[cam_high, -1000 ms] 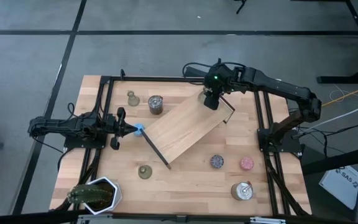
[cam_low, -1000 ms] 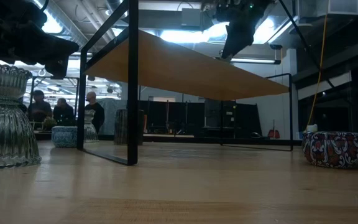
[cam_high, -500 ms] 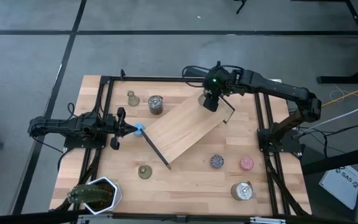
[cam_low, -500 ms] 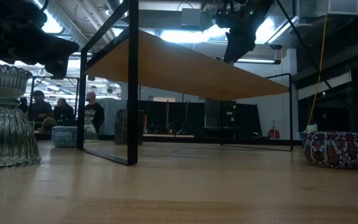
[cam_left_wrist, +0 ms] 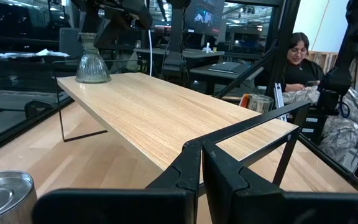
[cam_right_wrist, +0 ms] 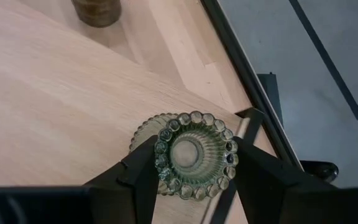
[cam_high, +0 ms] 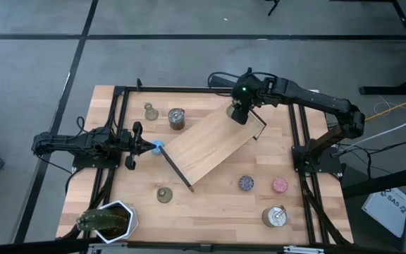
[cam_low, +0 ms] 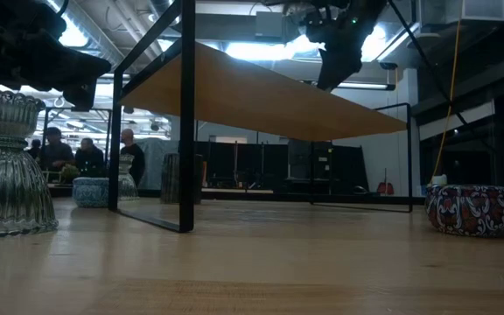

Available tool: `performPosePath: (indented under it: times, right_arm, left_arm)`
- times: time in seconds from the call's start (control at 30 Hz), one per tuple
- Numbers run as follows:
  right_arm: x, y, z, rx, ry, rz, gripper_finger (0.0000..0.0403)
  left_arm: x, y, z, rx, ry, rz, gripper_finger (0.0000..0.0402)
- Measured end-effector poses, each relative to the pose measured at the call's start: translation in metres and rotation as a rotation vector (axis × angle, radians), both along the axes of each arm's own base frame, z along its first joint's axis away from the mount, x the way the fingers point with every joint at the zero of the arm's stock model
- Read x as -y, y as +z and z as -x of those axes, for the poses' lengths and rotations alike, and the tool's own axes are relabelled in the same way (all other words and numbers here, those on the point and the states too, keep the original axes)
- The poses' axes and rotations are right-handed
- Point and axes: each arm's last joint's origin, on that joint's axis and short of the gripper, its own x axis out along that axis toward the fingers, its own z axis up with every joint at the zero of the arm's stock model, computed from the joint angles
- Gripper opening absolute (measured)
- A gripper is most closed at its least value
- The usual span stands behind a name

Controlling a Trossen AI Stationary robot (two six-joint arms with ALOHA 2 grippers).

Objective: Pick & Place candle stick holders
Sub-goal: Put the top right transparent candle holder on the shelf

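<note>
Candle holder (cam_right_wrist: pixel 194 154) on shelf (cam_high: pixel 210 144) corner

Left arm low, stretched level toward centre, left end effector (cam_high: pixel 141 145) fingers pressed together. Right arm reaches across, right end effector (cam_high: pixel 239 115) pointing down, fingers parted.

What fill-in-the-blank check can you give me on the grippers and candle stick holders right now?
The ____ gripper grips a candle stick holder standing on the raised wooden shelf.
____ more candle stick holders stand on the table itself.
The left gripper, left of the shelf, is ____.
Missing: right; two; shut.
</note>
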Motion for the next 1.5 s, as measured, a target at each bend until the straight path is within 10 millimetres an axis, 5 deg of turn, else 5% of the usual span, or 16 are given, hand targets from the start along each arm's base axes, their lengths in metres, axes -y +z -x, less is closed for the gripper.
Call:
performPosePath:
  times: [1.5]
  right_arm:
    - [0.0023, -0.0006, 0.0012, -0.010, 0.013, 0.000, 0.0179]
  left_arm:
    - [0.0000, 0.0000, 0.0000, 0.000, 0.001, 0.000, 0.0012]
